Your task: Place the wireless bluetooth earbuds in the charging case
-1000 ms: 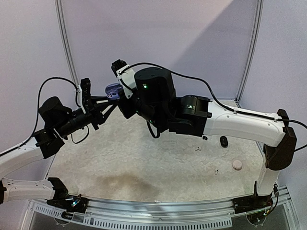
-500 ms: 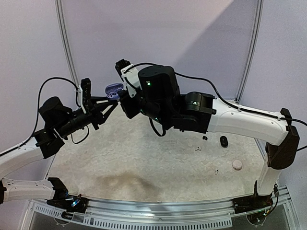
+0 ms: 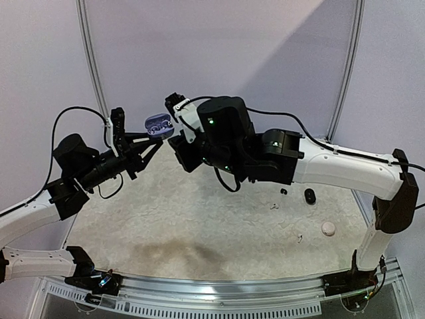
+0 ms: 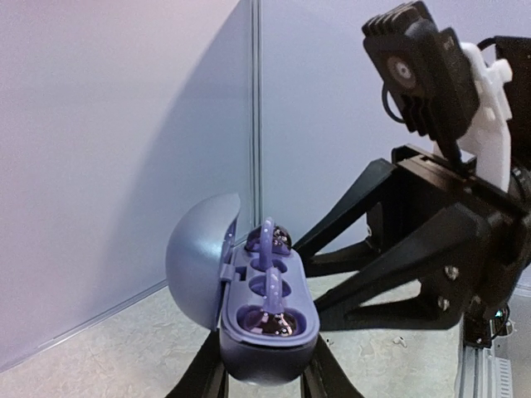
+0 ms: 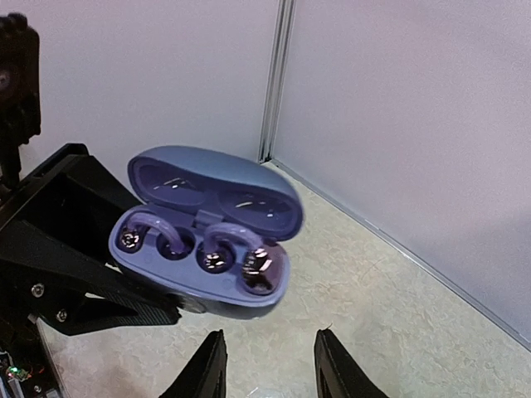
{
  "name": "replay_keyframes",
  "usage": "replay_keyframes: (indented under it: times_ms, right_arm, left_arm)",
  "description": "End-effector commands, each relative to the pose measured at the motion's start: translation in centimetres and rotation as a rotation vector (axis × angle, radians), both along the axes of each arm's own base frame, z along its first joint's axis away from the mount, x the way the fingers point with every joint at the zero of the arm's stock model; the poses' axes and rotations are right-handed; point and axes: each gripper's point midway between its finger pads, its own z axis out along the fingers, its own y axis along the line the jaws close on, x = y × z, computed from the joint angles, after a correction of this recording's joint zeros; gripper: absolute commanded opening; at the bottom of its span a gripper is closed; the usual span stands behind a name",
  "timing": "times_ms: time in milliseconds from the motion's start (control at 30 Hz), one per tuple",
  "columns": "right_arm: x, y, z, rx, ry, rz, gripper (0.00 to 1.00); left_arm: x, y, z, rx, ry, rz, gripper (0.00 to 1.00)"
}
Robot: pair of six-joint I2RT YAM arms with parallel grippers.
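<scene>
My left gripper (image 3: 154,135) is shut on an open blue-purple charging case (image 3: 157,123) and holds it high above the table, lid up. In the left wrist view the case (image 4: 267,332) sits between my fingers. Two purple hooked earbuds (image 5: 148,230) (image 5: 241,253) lie seated in its wells. My right gripper (image 5: 270,356) is open and empty, just below and apart from the case (image 5: 203,215). In the top view the right gripper (image 3: 174,141) is right of the case.
On the mat at the right lie a small black case (image 3: 309,195), a round pinkish case (image 3: 328,228), two tiny white earbuds (image 3: 273,205) (image 3: 300,237) and a tiny black one (image 3: 283,191). Grey walls stand behind.
My right gripper has drawn back to the right, away from the case, which now shows fully. The left arm and the case have stayed put.
</scene>
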Motion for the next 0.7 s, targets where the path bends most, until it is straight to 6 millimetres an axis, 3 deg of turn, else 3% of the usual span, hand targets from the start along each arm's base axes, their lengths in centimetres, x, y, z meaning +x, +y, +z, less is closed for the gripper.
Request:
replay_keyframes:
  times_ms: [0,233,667]
  right_arm:
    - [-0.4,-3.2,4.9,0.102,-0.024,0.004,0.36]
    - [-1.2,-4.5,7.7,0.162,-0.027,0.05,0.31]
    - [-1.8,-1.0,6.6,0.178,0.039,0.175,0.2]
  left_arm:
    - [-0.7,-0.2,1.4,-0.003,-0.052,-0.026,0.0]
    - [-1.3,-0.8,1.1,0.029,-0.078,-0.078,0.0]
    - [-1.7,-1.1,1.3,0.029,-0.086,-0.105,0.0]
